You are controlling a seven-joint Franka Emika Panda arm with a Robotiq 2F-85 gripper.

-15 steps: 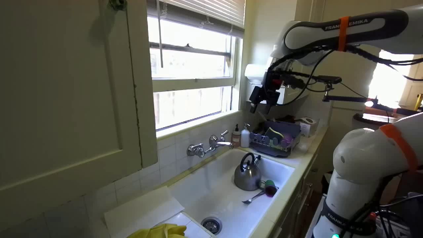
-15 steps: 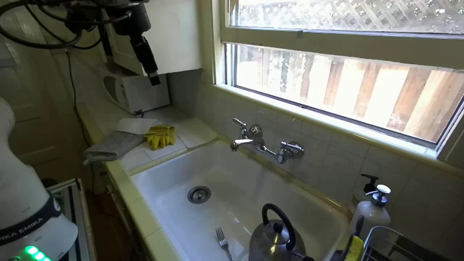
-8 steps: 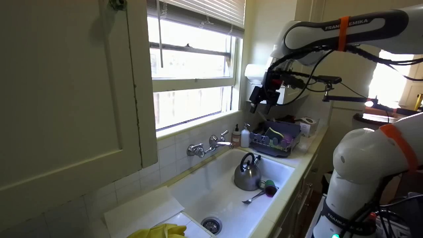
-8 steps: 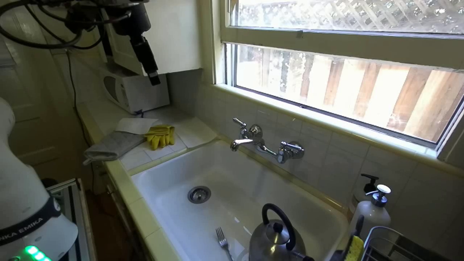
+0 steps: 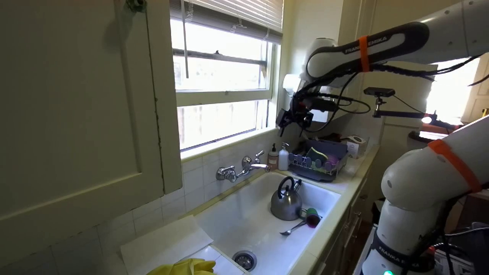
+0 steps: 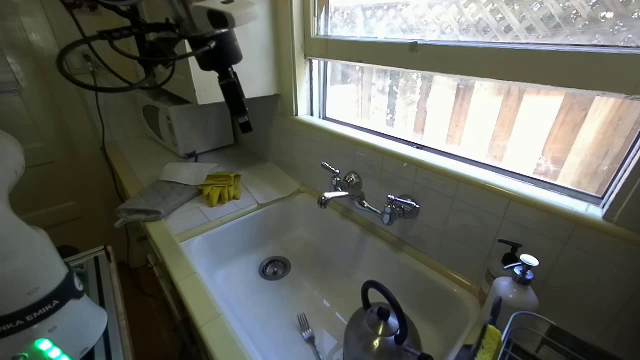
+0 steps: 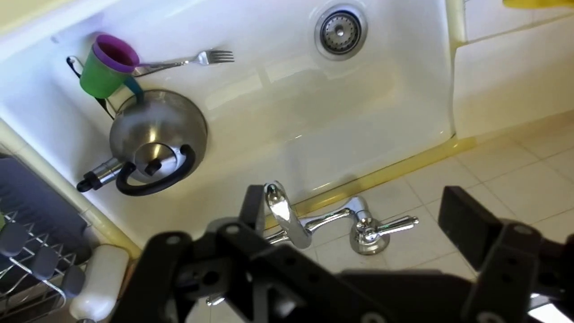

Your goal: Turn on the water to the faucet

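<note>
The chrome faucet (image 5: 247, 168) is mounted on the tiled wall above the white sink (image 5: 244, 225). It also shows in an exterior view (image 6: 361, 201) with its spout and two handles. My gripper (image 5: 291, 131) is open and empty, higher than the faucet and apart from it; it also shows side-on in an exterior view (image 6: 244, 126). In the wrist view the faucet's spout (image 7: 289, 220) lies beside the left finger, and one lever handle (image 7: 397, 225) appears between the fingers (image 7: 354, 206). The other handle is mostly hidden behind the gripper. No water stream is visible.
A silver kettle (image 5: 286, 204) stands in the sink, with a fork (image 6: 307, 332) and a green-purple cup (image 7: 105, 67). Soap bottles (image 5: 283, 158) and a dish rack (image 5: 319, 162) stand beyond one end. Yellow gloves (image 6: 221, 188) lie at the other end. The window (image 6: 465, 120) is above.
Between half a second ago and now, the arm and gripper have moved lower and closer to the window wall and faucet. The faucet and sink contents have not moved.
</note>
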